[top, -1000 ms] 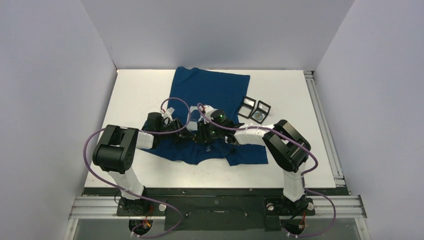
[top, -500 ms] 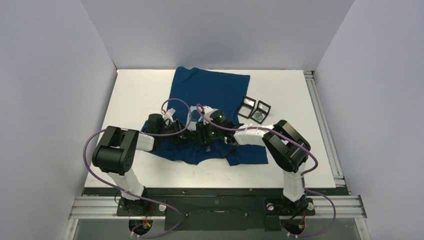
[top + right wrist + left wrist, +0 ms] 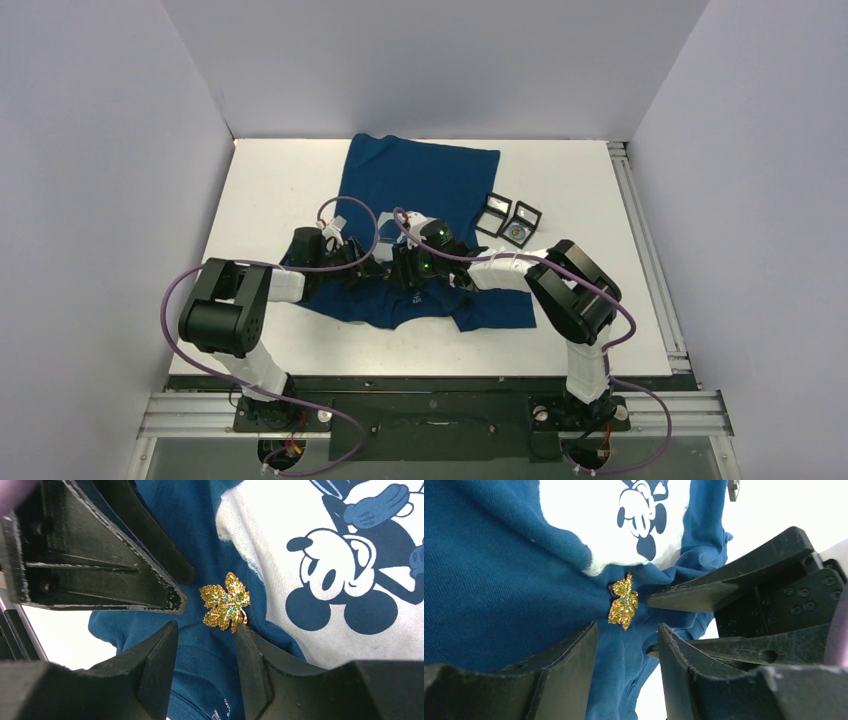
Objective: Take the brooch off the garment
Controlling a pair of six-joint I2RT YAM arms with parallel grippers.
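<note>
My left elbow has just swung outward. The left gripper (image 3: 628,632) is spread wide over the garment (image 3: 420,175), with the brooch (image 3: 624,601) still pinned just beyond its tips. My right gripper (image 3: 206,630) hasn't budged and is spread too, so nothing is pinched yet.

Left end effector (image 3: 627,630) and right end effector (image 3: 206,628) crowd the gold leaf-shaped brooch (image 3: 225,601) closely; the white surface (image 3: 270,190) to the left is open.
</note>
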